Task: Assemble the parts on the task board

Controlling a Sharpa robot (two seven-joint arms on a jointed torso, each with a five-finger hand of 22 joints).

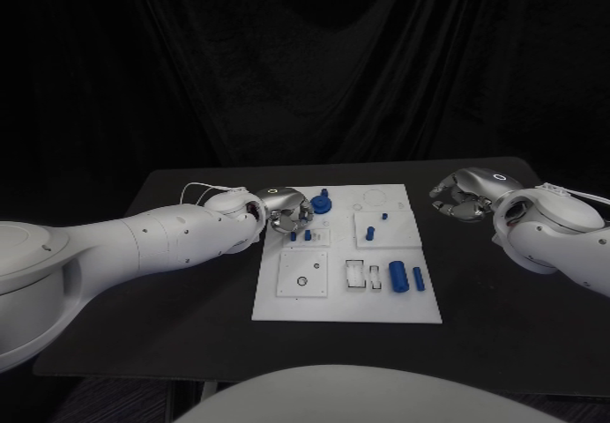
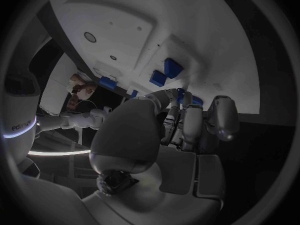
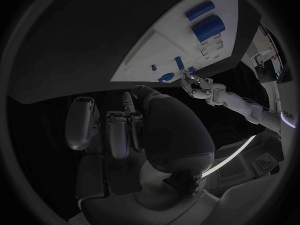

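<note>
The left hand (image 1: pixel 282 210) hovers over the task board's (image 1: pixel 345 300) far-left corner beside a blue part (image 1: pixel 322 204), fingers curled, perhaps pinching something; this cannot be told. The right hand (image 1: pixel 460 196) waits off the board over the tabletop, fingers curled on nothing. Next comes seating that part.

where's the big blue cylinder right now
In the head view it lies on the task board, near its right edge at the front: big cylinder, with a thinner blue rod just right of it.
</note>
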